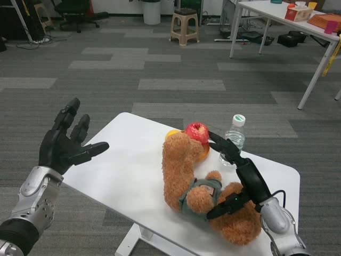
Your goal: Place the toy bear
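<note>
Nearest the camera, at about 5 o'clock in the head view, the right hand (pixel 240 181) lay against one brown toy bear (pixel 198 184). Its fingers were split: the lower ones pressed across the bear's belly beside the grey-green vest, and the upper ones reached toward 10 to 11 o'clock, to the right of the bear's raised limb. They touched the plush, but whether they actually clamped it could not be made out, since the bear's body hid the palm side. The silver right forearm was cut off by the bottom edge.

One bear lay on its back on the white table (pixel 120 170), toward the table's 4 o'clock part, its head hidden or turned away, one limb stretched up toward 12 o'clock.

At the tip of that limb sat one red apple (pixel 197 131), touching the plush. Behind it an orange-yellow object (pixel 172 134) showed only as slivers on either side of the limb; its kind and number could not be told.

One clear water bottle (pixel 235 136) with a white cap stood upright at 2 o'clock of the bear, its lower part hidden by the right fingers.

At 9 o'clock the left hand (pixel 66 143) hovered beside the table's edge, released and empty, fingers spread wide, touching nothing.

At 12 o'clock on the carpet stood one beige stool (pixel 184 25).
</note>
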Robot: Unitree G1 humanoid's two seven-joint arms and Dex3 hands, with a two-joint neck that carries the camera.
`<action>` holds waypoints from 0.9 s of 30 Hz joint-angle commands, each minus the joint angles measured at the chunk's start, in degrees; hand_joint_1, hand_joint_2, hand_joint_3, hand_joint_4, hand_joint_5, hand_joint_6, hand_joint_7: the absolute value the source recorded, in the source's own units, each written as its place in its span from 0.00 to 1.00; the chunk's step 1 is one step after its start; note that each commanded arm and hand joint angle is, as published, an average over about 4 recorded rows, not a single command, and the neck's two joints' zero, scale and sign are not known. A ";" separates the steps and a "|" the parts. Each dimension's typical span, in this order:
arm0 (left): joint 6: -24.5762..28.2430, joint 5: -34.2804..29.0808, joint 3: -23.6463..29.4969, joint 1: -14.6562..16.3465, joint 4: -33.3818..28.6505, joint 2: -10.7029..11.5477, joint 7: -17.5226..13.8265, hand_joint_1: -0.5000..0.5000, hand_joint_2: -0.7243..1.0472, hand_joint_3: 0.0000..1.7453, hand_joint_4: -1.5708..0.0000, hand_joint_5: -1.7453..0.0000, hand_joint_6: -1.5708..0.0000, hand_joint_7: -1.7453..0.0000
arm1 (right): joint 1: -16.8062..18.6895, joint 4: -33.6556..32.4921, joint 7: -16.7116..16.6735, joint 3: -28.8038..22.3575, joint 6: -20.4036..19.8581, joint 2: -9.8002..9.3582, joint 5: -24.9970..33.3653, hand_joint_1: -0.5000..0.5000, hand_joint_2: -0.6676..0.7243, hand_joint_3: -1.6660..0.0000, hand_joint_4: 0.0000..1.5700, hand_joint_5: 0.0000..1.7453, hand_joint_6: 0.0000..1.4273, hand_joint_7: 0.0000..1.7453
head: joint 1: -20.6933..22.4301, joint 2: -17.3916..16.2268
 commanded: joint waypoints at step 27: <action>-0.34 -0.02 -0.15 0.17 -0.59 0.73 -0.06 0.96 0.70 0.05 1.00 1.00 1.00 0.91 | 5.12 -23.99 -14.16 6.31 1.56 -1.08 21.02 0.06 0.64 0.95 0.00 0.10 0.00 0.08 | -0.28 0.31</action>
